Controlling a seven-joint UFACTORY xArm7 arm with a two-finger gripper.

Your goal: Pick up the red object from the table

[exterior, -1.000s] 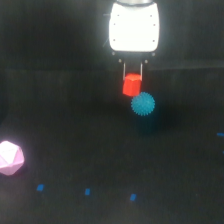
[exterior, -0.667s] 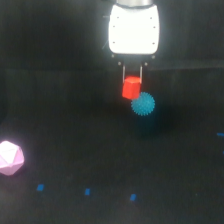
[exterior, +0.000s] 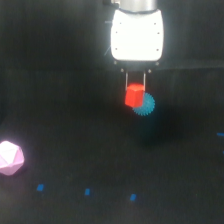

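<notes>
One red object (exterior: 134,96), a short faceted block showing no clear long axis in this blurred view and tilted a little so a flat face turns toward 11 o'clock, sits clamped between the two thin fingers of the gripper (exterior: 135,90), hanging directly under the white arm body near the frame's upper centre. Just at its 4 o'clock, partly overlapped by it, is a spiky blue ball (exterior: 145,105). Around them spreads the black matte table (exterior: 75,150), with a pale pink polyhedron (exterior: 10,158) far out toward 8 o'clock and small blue marks (exterior: 87,191) toward 6 o'clock; everything beyond is dark.
</notes>
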